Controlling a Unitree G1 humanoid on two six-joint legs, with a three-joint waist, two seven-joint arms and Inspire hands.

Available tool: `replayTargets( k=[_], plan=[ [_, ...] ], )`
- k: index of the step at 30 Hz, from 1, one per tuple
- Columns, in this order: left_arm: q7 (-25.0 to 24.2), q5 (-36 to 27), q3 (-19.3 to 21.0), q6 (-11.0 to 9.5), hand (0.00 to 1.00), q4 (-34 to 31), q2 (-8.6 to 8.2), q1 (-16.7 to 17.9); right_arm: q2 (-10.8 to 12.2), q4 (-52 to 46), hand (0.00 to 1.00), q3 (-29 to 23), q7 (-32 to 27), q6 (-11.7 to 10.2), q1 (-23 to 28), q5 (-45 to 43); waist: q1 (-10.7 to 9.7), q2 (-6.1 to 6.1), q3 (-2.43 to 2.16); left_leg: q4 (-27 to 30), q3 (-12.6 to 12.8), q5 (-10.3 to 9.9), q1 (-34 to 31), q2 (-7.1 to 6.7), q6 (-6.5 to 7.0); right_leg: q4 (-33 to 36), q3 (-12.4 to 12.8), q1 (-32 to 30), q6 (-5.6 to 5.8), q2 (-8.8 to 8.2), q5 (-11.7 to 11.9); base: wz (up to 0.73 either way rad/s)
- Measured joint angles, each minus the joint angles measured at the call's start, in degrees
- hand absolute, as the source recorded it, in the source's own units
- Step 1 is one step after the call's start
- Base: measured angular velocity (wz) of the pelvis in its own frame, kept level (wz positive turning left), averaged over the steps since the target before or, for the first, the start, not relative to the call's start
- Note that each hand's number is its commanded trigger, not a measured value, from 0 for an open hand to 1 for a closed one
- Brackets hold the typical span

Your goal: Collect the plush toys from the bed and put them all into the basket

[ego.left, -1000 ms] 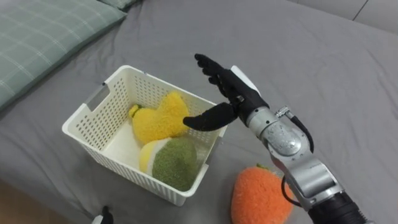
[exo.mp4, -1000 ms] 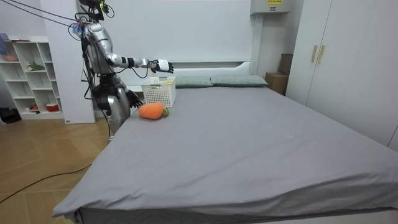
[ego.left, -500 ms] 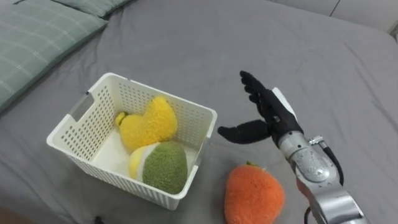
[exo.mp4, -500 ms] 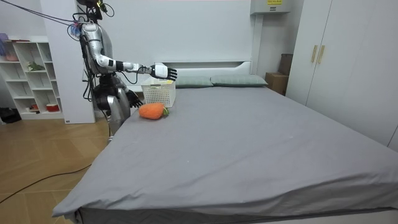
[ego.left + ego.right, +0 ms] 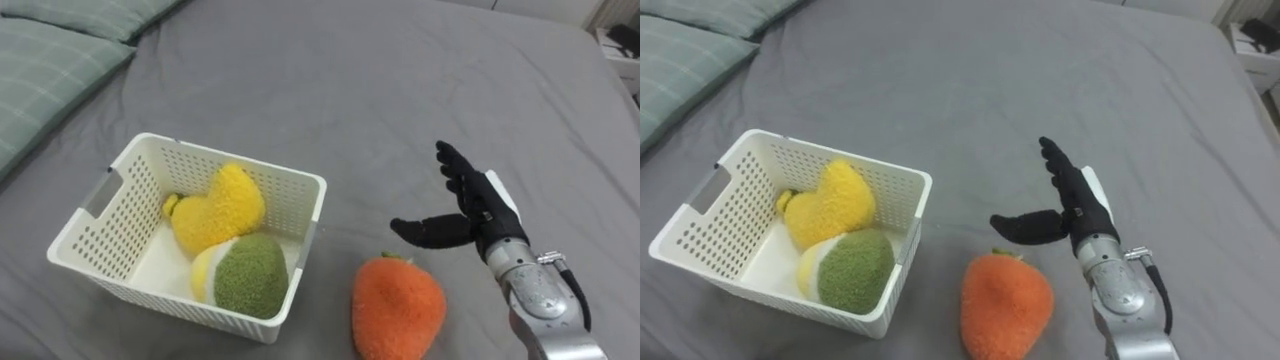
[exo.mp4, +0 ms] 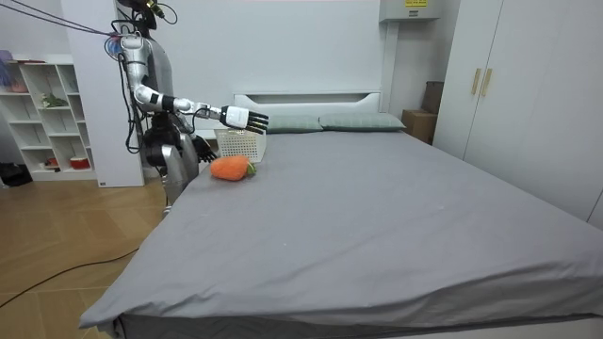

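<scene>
Two toys, a yellow plush [image 5: 215,205] and a green plush [image 5: 247,288], are contained in the single white basket [image 5: 215,158] on the bed [image 5: 350,90]; one orange toy [image 5: 397,308] is laid just right of it. Further right of the basket, the right hand [image 5: 480,207] is held with fingers [image 5: 455,170] spread, nothing grasped.

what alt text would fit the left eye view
The right robot hand, open, hovers over a grey bed near an orange toy. To its left, a white basket holds a yellow toy and a green toy.
</scene>
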Motion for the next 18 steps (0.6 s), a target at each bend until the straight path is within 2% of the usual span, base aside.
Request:
replayTargets(
  k=[10, 18],
  plan=[
    [0.55, -0.93, -0.13, -0.02, 0.0, -0.01, -0.03, 0.16, 0.64, 5.25, 0.0, -0.1, -0.6, -0.01, 2.24, -1.12, 0.0, 0.04, -0.01, 0.04, -0.08, -0.17, 0.24, 0.03, 0.01, -0.09, 0.04, 0.26, 0.09, 0.01, -0.14, 0.0],
    [0.73, -0.95, -0.3, 0.1, 0.0, 0.05, -0.27, 0.2, 3.87, 14.74, 0.0, 2.1, -0.25, 0.11, 3.07, -4.05, 0.07, 0.5, -0.1, -0.02, 0.03, -0.22, 0.26, 0.04, 0.03, -0.03, 0.12, 0.31, 0.09, 0.08, -0.14, 0.0]
  ],
)
